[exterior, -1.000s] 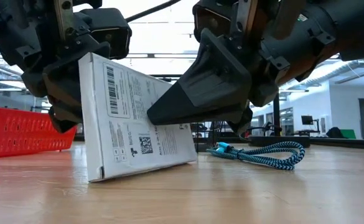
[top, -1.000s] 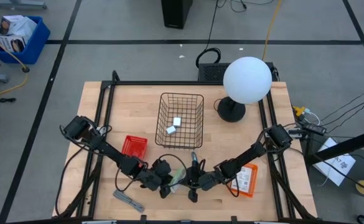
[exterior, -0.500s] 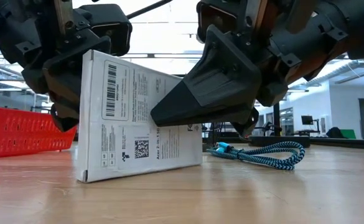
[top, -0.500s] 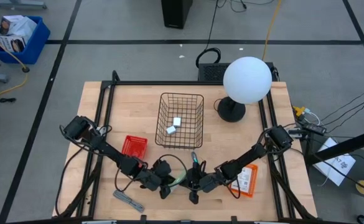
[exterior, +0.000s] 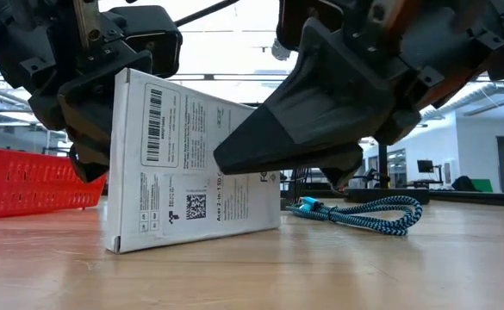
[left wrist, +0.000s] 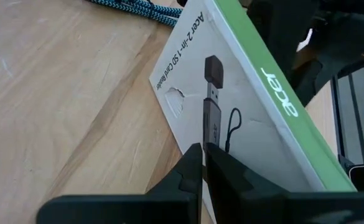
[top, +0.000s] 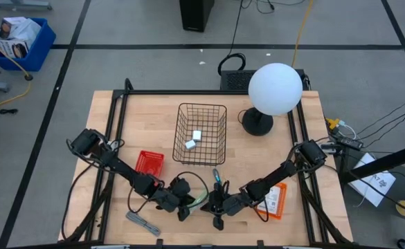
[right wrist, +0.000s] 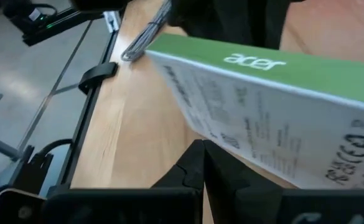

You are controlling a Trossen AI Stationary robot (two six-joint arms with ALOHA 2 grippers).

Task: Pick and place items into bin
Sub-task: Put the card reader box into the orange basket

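Two grippers flank one white card packet [exterior: 191,164]: left gripper [left wrist: 201,163] and right gripper [right wrist: 203,163] both look closed, fingertips together against its faces. A second ago it leaned; now it stands nearly upright on the table [exterior: 320,267], ready for grasping toward the wire bin [top: 201,134].

The worktop [exterior: 320,275] is pale wood with a smooth, lightly satin grain. The card packet [exterior: 191,164] is white printed cardboard, matt, with a green edge. The cable [exterior: 364,211] wears a braided teal cloth sheath. The bin [top: 201,133] is thin dark wire mesh. The red basket [exterior: 28,179] looks like ribbed plastic. Both tools, left [left wrist: 200,180] and right [right wrist: 201,168], are matt black plastic.
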